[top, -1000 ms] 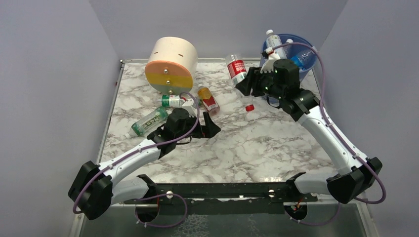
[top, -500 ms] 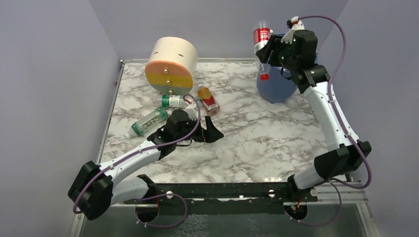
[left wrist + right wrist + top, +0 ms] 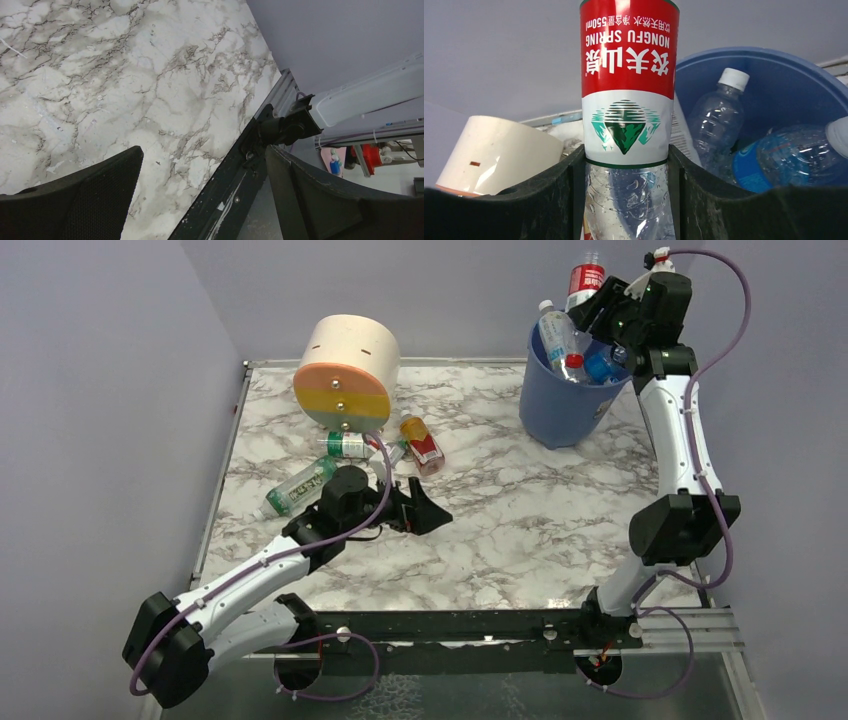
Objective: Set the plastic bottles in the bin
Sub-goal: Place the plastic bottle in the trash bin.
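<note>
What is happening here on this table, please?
The right gripper holds a red-labelled bottle over the blue bin, which already contains some bottles. The left gripper is open and empty, low over the marble table. Several more bottles lie near it, beside a cream and orange cylinder.

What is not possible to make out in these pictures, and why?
Top view: the wall of the bin hides any bottles lying deeper inside.
Right wrist view: the red-label bottle covers part of the bin's inside; the frame edge cuts off its lower end.
Top view: the green-label bottle on the table has print too small to read.
</note>
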Controlling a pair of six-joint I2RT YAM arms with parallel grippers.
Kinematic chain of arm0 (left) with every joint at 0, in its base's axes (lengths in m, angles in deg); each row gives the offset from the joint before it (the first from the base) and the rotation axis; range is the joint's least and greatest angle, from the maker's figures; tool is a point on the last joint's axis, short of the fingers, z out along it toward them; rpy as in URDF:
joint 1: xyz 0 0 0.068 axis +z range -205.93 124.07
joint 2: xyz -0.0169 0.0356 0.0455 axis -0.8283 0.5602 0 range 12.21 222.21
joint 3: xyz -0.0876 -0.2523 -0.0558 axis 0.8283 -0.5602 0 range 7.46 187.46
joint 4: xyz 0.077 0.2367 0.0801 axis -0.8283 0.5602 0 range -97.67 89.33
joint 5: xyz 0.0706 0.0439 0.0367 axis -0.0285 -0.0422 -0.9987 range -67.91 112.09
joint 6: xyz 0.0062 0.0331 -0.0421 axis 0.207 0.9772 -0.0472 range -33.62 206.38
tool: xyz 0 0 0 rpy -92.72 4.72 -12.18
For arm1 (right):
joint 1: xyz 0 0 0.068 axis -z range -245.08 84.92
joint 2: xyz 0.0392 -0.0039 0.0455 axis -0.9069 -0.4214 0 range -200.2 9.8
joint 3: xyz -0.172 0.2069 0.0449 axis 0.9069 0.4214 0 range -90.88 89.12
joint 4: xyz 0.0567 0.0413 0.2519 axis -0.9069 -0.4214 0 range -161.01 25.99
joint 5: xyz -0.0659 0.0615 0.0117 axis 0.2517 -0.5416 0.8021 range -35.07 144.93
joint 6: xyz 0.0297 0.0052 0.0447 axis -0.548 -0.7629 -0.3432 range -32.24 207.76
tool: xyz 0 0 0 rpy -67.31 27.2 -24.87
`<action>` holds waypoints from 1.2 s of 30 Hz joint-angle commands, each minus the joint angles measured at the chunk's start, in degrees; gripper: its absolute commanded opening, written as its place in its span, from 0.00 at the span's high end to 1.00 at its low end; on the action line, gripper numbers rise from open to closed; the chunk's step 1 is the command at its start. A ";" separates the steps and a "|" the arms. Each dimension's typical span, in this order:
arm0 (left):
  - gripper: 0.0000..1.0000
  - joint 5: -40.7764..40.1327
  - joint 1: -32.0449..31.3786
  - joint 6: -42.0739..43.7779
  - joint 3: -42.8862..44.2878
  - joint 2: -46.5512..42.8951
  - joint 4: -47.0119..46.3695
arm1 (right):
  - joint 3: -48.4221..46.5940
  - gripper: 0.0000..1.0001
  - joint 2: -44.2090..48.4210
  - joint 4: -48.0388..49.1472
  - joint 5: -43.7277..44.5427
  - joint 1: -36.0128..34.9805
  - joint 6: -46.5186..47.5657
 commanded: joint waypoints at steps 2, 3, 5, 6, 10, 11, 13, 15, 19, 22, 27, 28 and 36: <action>0.01 2.63 -0.14 -0.72 0.92 -3.44 1.73 | -2.84 0.45 -3.53 3.48 -3.74 3.47 -3.06; 0.01 2.63 -0.10 -0.73 1.33 -3.82 2.11 | -3.40 0.45 -4.27 3.41 -3.67 3.91 -3.05; 0.01 2.51 -0.14 -0.59 2.23 -4.44 3.09 | -4.42 0.45 -5.58 3.23 -3.57 4.71 -3.18; 0.01 2.46 -0.14 -0.34 2.72 -4.58 3.67 | -4.80 0.45 -6.25 3.19 -3.57 5.08 -3.26; 0.01 1.97 -0.14 0.45 4.02 -4.55 5.04 | -5.61 0.45 -8.54 2.95 -2.90 6.18 -3.74; 0.01 1.88 -0.14 0.49 4.15 -4.38 5.07 | -5.64 0.45 -9.12 2.81 -2.68 6.33 -3.82; 0.01 1.88 -0.14 0.50 4.26 -4.06 5.09 | -5.61 0.44 -9.72 2.31 -2.15 6.51 -3.63; 0.01 1.83 -0.16 0.50 4.40 -3.78 5.10 | -4.88 0.39 -9.85 2.04 -1.74 6.62 -3.40; 0.01 1.68 -0.14 0.82 4.93 -3.10 5.32 | -2.97 0.31 -9.05 2.39 -1.03 6.79 -2.99; 0.01 1.68 -0.14 1.08 5.49 -2.56 5.75 | -2.12 0.28 -8.21 2.47 -0.76 7.04 -2.85; 0.01 1.56 -0.13 1.03 5.87 -2.37 5.99 | -1.88 0.27 -6.56 0.88 0.82 7.24 -2.20; 0.01 1.46 -0.14 1.03 5.88 -2.45 6.05 | -1.76 0.27 -6.23 0.46 1.30 7.31 -1.99; 0.01 0.57 -0.14 1.16 5.71 -3.02 6.98 | 2.30 0.25 -2.92 0.02 2.96 7.78 -1.44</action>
